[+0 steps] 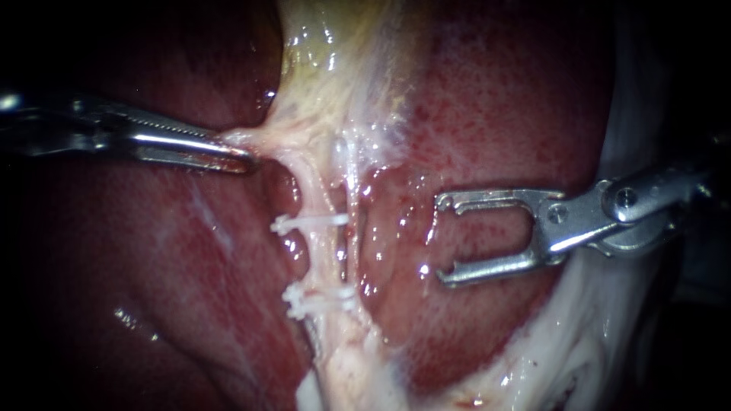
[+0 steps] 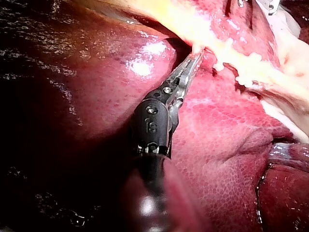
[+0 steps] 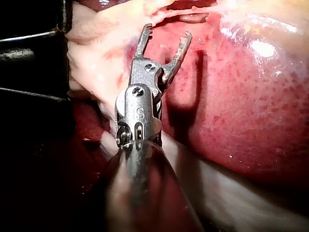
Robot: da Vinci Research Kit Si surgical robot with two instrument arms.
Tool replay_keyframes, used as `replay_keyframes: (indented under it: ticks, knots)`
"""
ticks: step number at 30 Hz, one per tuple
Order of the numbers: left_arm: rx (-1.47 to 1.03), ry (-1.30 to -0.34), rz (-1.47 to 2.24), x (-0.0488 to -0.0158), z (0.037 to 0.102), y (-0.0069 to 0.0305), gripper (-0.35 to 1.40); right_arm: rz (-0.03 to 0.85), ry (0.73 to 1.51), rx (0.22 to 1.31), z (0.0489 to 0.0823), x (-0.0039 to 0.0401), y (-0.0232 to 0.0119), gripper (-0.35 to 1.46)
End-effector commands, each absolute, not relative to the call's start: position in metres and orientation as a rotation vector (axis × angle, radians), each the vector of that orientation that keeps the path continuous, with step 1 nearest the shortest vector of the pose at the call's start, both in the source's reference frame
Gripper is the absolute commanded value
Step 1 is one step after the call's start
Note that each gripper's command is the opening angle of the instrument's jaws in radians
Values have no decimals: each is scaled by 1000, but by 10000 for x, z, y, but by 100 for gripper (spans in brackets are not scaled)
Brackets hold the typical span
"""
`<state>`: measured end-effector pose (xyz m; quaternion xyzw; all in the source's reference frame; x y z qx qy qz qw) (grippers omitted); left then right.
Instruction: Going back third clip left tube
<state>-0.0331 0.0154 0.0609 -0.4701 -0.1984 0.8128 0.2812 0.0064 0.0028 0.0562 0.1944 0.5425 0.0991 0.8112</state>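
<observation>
Jaws of left instrument (image 1: 242,156) pinching pale tissue (image 1: 263,137) above tube (image 1: 324,255), three clips (image 1: 308,221) across it, right instrument (image 1: 445,238) jaws spread

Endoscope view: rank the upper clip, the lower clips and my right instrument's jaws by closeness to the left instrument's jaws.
From the left instrument, shut on pale tissue:
1. Upper clip, just below and right of its tips, on the tube.
2. Lower clips, farther down the same tube.
3. Right instrument, jaws open, far right over the liver.
</observation>
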Motion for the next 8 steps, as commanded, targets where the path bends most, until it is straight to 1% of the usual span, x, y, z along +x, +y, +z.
replay_keyframes:
  ticks: [1, 8]
  knots:
    - [-1257, -534, 2179, -330, 609, 154, -35, 211, 1160, 416, 562, 64, 28, 50]
    - [-1258, -535, 2179, -329, 608, 154, -35, 211, 1160, 416, 562, 64, 28, 50]
